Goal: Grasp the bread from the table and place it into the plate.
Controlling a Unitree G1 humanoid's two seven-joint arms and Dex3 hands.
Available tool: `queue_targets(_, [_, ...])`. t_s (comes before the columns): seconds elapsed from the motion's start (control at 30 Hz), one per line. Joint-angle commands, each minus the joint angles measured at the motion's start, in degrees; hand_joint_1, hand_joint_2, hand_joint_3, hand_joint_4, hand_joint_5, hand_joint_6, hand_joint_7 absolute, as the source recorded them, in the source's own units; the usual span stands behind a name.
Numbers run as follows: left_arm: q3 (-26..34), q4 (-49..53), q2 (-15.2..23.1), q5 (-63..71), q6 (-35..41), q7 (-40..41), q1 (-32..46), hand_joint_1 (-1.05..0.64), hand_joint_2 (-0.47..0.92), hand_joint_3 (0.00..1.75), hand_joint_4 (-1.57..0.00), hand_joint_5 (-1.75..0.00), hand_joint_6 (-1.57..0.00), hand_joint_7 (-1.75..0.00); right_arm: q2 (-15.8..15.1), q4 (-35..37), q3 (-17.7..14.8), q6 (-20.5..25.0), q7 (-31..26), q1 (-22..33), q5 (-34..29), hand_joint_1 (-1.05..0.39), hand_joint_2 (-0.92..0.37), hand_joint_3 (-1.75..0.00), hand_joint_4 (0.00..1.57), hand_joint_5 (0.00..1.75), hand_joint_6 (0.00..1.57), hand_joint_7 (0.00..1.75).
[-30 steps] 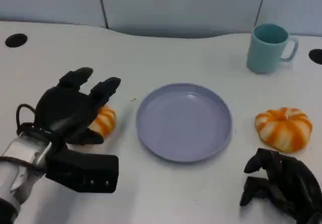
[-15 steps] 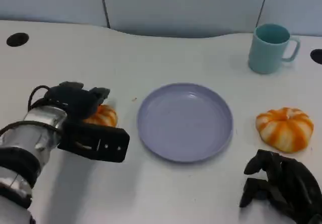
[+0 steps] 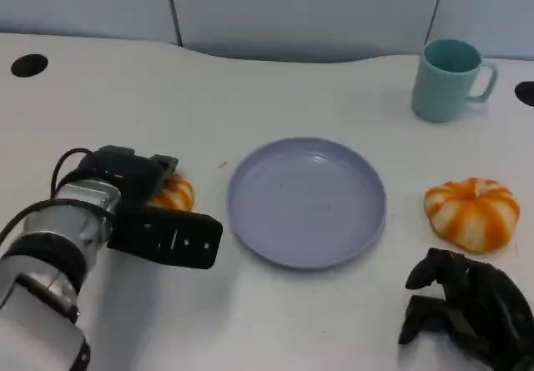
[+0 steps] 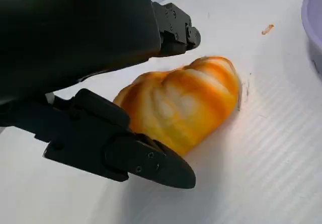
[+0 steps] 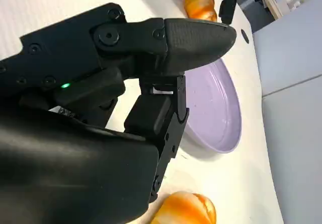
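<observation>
Two buns, one under the left hand

White table point(image 3: 275, 313) carries the lavender plate point(image 3: 307, 200) at centre. At its nine o'clock, the left hand point(image 3: 133, 179) cups the orange-striped bread point(image 4: 183, 103), fingers bracketing it; whether they grip, I cannot tell. Idle right hand point(image 3: 467, 308) rests curled, empty, at five o'clock, below another bun point(image 3: 471, 211).

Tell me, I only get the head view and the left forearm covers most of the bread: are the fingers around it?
Observer: Yes. In the left wrist view the left hand has fingers on both sides of the bread, not closed on it.
Operator: Is it lifted?
Observer: No, its underside rests on the table.
Operator: Anything in the right hand?
Observer: No. The right wrist view shows the right hand curled on nothing.
</observation>
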Motion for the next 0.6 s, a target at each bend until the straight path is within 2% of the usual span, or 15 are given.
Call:
queue_targets(0.03, [-1.14, 2.84, -1.45, -0.62, 1.88, 0.79, -0.48, -0.70, 0.84, 0.00, 0.00, 0.00, -0.06, -0.01, -1.11, -0.26, -0.37, -1.79, 0.87, 2.36, -0.31, -0.42, -0.92, -0.48, 1.20, 1.13, 1.11, 1.07])
queue_targets(0.2, [-1.66, 3.44, -1.65, -1.12, 1.62, 2.92, 0.56, -0.69, 0.83, 0.00, 0.00, 0.00, -0.08, -0.01, -1.03, -0.97, -0.56, -1.92, 0.72, 3.26, -0.10, -0.42, -0.92, -0.48, 1.19, 1.15, 1.11, 1.06])
queue_targets(0.3, [-1.91, 3.69, -1.99, -1.58, 1.48, 3.81, 1.59, -0.56, 0.88, 0.01, -0.08, -0.04, -0.14, -0.04, -0.90, -2.23, -0.79, -1.30, 0.56, 4.21, 0.39, -0.42, -0.92, -0.47, 1.19, 1.16, 1.11, 1.06])
queue_targets(0.37, [-1.76, 3.64, -1.96, -2.32, 0.69, 4.90, 2.09, -0.42, 0.87, 0.01, -0.17, -0.07, -0.21, -0.05, -0.84, -2.96, -0.95, -0.34, 0.31, 4.52, 0.78, -0.43, -0.92, -0.46, 1.19, 1.17, 1.11, 1.06])
queue_targets(0.43, [-1.63, 3.52, -1.77, -2.90, -0.49, 6.99, 2.69, -0.31, 0.90, 0.02, -0.35, -0.13, -0.36, -0.07, -0.86, -3.19, -1.11, 0.00, 0.62, 4.71, 1.30, -0.43, -0.92, -0.45, 1.19, 1.17, 1.11, 1.07])
queue_targets(0.47, [-1.66, 3.50, -1.71, -3.01, -0.85, 7.95, 2.90, -0.27, 0.91, 0.09, -0.56, -0.22, -0.53, -0.10, -0.87, -3.26, -1.15, 0.08, 0.73, 4.77, 1.49, -0.42, -0.92, -0.45, 1.19, 1.17, 1.11, 1.08])
queue_targets(0.5, [-1.78, 3.48, -1.70, -2.97, -1.12, 9.03, 3.08, -0.25, 0.92, 0.12, -0.62, -0.25, -0.59, -0.11, -0.91, -3.47, -1.10, 0.06, 0.66, 4.95, 1.46, -0.42, -0.92, -0.45, 1.19, 1.17, 1.11, 1.08])
queue_targets(0.53, [-1.93, 3.50, -1.70, -2.99, -1.28, 9.75, 3.18, -0.25, 0.92, 0.17, -0.74, -0.44, -0.73, -0.11, -0.94, -3.64, -1.05, 0.05, 0.58, 5.08, 1.41, -0.42, -0.92, -0.45, 1.19, 1.17, 1.11, 1.08])
queue_targets(0.57, [-1.95, 3.52, -1.74, -3.18, -1.51, 10.20, 3.27, -0.25, 0.92, 0.20, -0.75, -0.72, -0.85, -0.07, -0.99, -3.88, -1.01, 0.16, 0.46, 5.24, 1.35, -0.42, -0.92, -0.45, 1.19, 1.17, 1.11, 1.08])
queue_targets(0.6, [-1.98, 3.54, -1.77, -3.35, -1.67, 10.50, 3.32, -0.25, 0.92, 0.21, -0.79, -0.84, -0.94, -0.08, -1.01, -4.06, -0.99, 0.26, 0.38, 5.35, 1.31, -0.42, -0.92, -0.45, 1.19, 1.17, 1.11, 1.09])
